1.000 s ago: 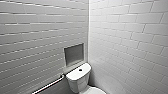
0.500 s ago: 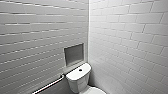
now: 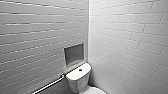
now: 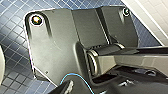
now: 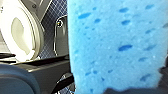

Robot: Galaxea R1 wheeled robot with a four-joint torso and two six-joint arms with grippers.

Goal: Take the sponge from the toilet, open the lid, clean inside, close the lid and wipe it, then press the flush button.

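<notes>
- Right wrist view: the sponge is a bright blue foam block, its face pitted with darker blue pores, seen very close to the camera.
- The sponge is off the toilet and held up above the blue small-tiled floor. The toilet's white oval rim and pale hollow lie off to one side, well apart from it.
- The right gripper shows as a dark shape overlapping one edge of the sponge, and it is clamped on the sponge.
- Left wrist view: the left arm hangs over the same blue floor, near a white tiled wall. Whether the left gripper is released or clenched cannot be told.
- Head view: the toilet's boxy tank stands in the corner of the white-tiled room, with a round button on its cover. A recessed niche sits above the tank and a grab bar beside it.
</notes>
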